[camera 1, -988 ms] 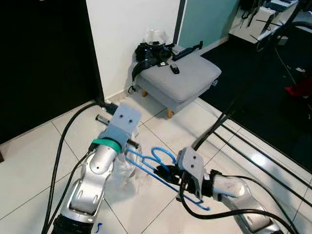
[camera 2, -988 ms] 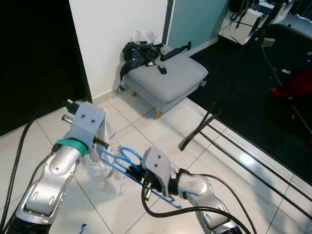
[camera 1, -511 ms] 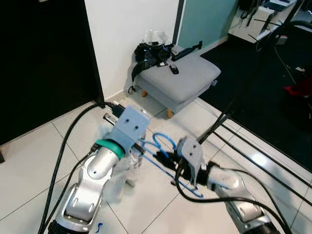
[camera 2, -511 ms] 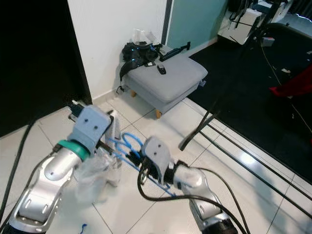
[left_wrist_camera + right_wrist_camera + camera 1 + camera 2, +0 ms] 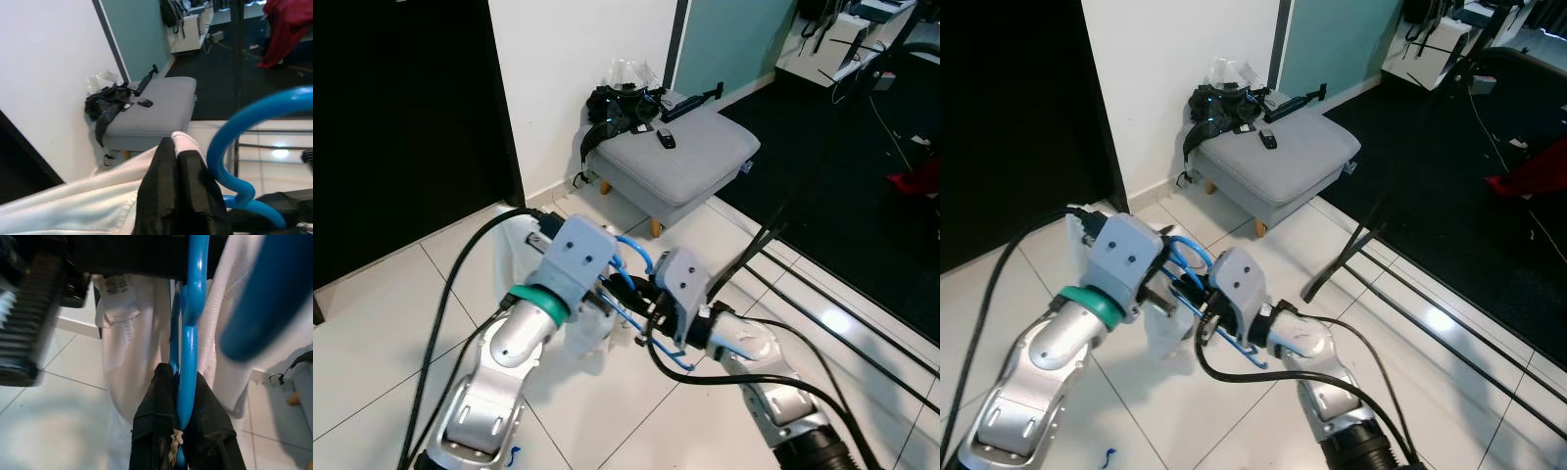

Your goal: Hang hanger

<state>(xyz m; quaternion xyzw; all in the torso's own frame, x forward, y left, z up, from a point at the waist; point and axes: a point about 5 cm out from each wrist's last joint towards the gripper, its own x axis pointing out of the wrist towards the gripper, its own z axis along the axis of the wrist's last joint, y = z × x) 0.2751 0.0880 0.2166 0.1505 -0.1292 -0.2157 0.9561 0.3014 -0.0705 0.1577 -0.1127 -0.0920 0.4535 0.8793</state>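
A blue plastic hanger [image 5: 632, 253] hangs in the air between my two arms, its hook pointing up. My right gripper [image 5: 642, 298] is shut on the hanger's neck; in the right wrist view the blue stem [image 5: 190, 357] runs between the closed fingers [image 5: 156, 431]. My left gripper [image 5: 605, 286] is shut on a white garment [image 5: 579, 339], which droops below it towards the tiled floor. In the left wrist view the cloth [image 5: 83, 205] is pinched between the black fingers [image 5: 171, 191], with the hanger's hook [image 5: 244, 127] right beside them. The two grippers are nearly touching.
A grey footstool [image 5: 695, 162] stands against the white wall, with a black bag [image 5: 619, 106] and a small remote on it. Thick black cables [image 5: 460, 264] trail over the tiles at left. Black stand legs [image 5: 773, 235] cross the floor at right. A red cloth [image 5: 915, 176] lies far right.
Both arms have lifted and closed in on each other. The hanger rose a little higher and moved left to the left gripper; the garment now hangs in the air.
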